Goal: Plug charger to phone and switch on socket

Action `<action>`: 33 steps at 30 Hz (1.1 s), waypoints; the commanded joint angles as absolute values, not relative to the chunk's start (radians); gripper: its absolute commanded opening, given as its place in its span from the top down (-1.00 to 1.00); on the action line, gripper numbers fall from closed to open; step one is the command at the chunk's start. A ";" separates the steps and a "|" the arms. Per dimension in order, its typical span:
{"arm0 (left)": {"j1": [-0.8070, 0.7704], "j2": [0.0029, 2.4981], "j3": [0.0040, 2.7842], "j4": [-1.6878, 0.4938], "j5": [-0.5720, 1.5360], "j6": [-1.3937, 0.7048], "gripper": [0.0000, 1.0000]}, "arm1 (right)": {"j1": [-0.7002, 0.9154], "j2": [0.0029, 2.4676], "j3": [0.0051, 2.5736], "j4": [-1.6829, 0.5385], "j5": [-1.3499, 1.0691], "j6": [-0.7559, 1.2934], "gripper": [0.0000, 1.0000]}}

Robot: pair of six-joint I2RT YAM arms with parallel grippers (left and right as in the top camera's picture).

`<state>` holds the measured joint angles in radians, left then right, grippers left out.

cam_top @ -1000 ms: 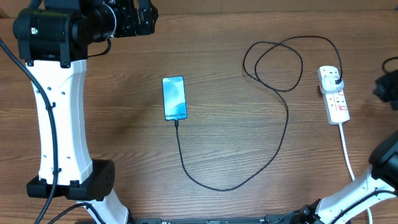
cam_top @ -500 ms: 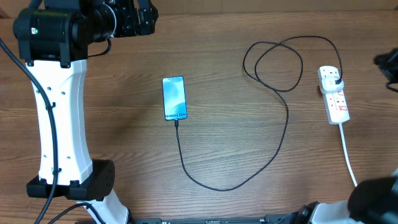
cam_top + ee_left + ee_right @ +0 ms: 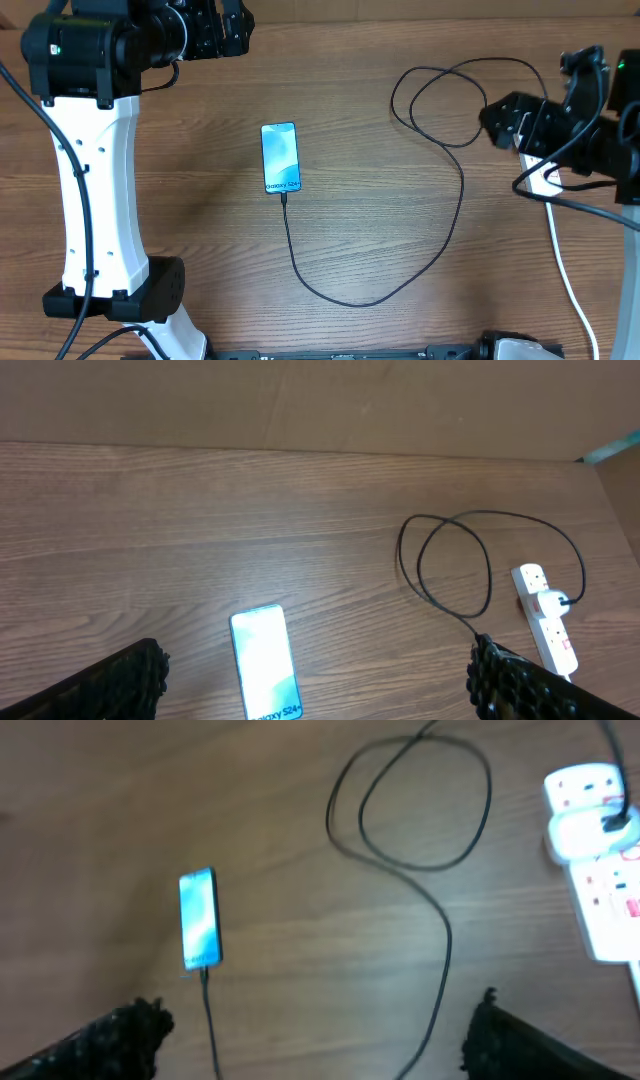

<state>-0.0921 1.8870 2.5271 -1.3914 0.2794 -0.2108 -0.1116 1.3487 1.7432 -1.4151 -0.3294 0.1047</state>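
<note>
The phone [image 3: 281, 158] lies flat mid-table with its light-blue screen lit. It also shows in the left wrist view as the phone [image 3: 265, 660] and in the right wrist view as the phone [image 3: 200, 918]. The black charger [image 3: 455, 215] meets the phone's near short edge, curves round and loops at the back right. Its plug sits in the white socket [image 3: 545, 625], which also shows as the socket [image 3: 600, 870]. In the overhead view my right arm hides most of the socket. My right gripper [image 3: 320, 1045] hangs open high above the table, holding nothing. My left gripper [image 3: 318, 695] is open too, raised at the back left.
The socket's white cord [image 3: 565, 270] runs to the near right edge. My left arm's white column [image 3: 95, 190] stands along the left side. A brown wall [image 3: 320, 405] closes off the far edge of the wooden table [image 3: 180, 250].
My right arm has swung in from the right edge and now hangs over the socket. The phone, the charger and the left arm have not moved.
</note>
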 commanded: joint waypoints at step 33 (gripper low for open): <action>-0.091 1.886 2.540 -1.389 0.279 -0.214 -0.99 | 0.015 0.547 0.580 -0.240 -0.079 0.149 -1.00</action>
